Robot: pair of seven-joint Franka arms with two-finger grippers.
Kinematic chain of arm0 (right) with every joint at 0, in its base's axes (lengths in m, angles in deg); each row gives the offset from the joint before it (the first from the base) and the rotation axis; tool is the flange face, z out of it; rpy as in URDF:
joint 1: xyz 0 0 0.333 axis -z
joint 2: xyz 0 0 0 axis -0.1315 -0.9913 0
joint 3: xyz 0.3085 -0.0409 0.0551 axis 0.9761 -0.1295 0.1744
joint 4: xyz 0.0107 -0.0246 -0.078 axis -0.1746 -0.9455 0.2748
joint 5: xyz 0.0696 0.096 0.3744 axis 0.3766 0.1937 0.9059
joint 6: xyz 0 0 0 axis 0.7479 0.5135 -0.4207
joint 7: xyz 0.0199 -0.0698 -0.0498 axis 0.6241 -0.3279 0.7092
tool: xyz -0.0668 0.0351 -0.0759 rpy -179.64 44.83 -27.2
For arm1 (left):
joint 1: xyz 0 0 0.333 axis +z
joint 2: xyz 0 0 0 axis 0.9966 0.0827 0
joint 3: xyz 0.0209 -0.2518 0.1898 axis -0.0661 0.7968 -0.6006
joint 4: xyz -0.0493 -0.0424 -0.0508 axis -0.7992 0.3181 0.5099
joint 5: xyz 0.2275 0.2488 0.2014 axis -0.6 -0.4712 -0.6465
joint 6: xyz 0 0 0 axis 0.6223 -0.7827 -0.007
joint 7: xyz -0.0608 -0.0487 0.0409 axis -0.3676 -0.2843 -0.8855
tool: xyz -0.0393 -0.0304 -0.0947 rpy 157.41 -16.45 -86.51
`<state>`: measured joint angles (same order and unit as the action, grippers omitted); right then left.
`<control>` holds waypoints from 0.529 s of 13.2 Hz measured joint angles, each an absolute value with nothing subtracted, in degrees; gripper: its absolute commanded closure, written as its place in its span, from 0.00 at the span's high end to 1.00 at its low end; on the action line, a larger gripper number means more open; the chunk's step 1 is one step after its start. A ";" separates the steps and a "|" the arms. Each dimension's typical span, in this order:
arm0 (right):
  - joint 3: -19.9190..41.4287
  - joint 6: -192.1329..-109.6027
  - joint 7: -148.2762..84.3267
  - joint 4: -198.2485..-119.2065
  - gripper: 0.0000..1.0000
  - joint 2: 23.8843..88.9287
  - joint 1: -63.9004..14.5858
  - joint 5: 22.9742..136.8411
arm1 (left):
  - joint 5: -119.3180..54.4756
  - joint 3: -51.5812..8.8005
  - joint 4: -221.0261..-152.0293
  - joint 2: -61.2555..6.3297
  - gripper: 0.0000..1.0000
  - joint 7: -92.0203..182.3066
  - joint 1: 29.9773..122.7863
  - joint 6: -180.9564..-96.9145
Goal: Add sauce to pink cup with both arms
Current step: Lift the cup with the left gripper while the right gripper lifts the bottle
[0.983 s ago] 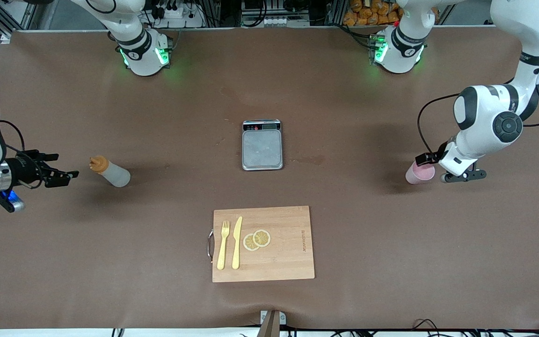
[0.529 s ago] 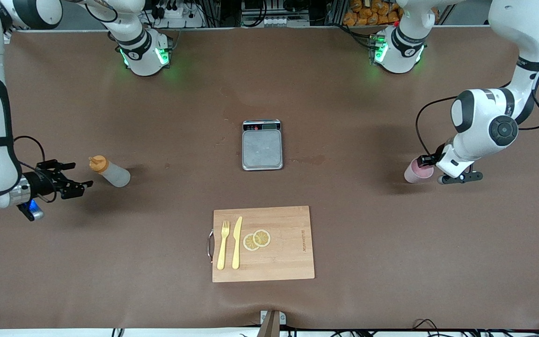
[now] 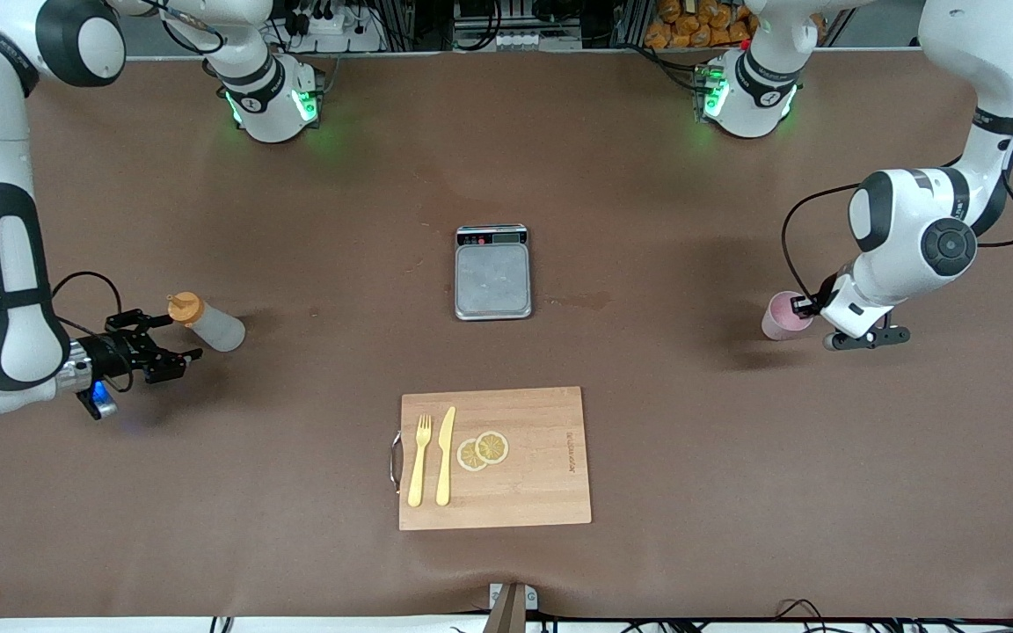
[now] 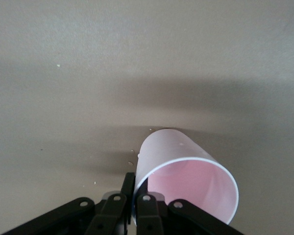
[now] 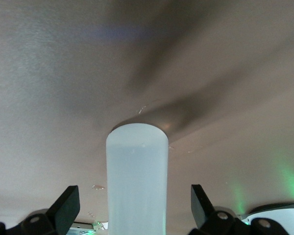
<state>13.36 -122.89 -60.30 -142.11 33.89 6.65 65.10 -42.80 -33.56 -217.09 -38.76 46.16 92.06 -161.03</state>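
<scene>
The sauce bottle (image 3: pixel 212 325), whitish with an orange cap, lies on the table toward the right arm's end, cap toward my right gripper (image 3: pixel 174 338). That gripper is open and empty. In the right wrist view its fingers stand either side of the bottle (image 5: pixel 137 181), not touching it, with the gripper (image 5: pixel 134 205) at the cap end. My left gripper (image 3: pixel 804 308) is shut on the pink cup (image 3: pixel 779 321) toward the left arm's end. In the left wrist view the gripper (image 4: pixel 134 196) pinches the cup (image 4: pixel 186 181) wall at the rim. The cup is empty.
A grey scale (image 3: pixel 493 272) stands mid-table. Nearer the front camera lies a wooden cutting board (image 3: pixel 542 492) with a fork (image 3: pixel 419 460), a knife (image 3: pixel 446 455) and lemon slices (image 3: pixel 482 450).
My right gripper has moved from the table's end toward the bottle and now brackets its cap end. My left gripper has closed on the pink cup.
</scene>
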 measured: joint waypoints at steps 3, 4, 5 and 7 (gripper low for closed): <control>13.65 -122.89 -61.38 -142.03 1.00 32.53 6.48 66.97 | -42.80 -30.09 -213.07 -42.68 0.00 45.79 92.02 -152.12; 13.68 -122.87 -61.45 -142.03 1.00 32.32 6.45 67.68 | -42.80 -28.36 -210.67 -44.23 0.00 44.74 91.98 -147.63; 13.69 -122.78 -61.48 -142.03 1.00 32.16 6.45 68.11 | -42.80 -26.53 -207.94 -45.48 0.00 43.26 91.92 -143.36; 13.71 -122.63 -61.53 -142.03 1.00 31.79 6.45 68.54 | -42.80 -22.49 -202.93 -46.57 0.00 39.02 91.85 -137.16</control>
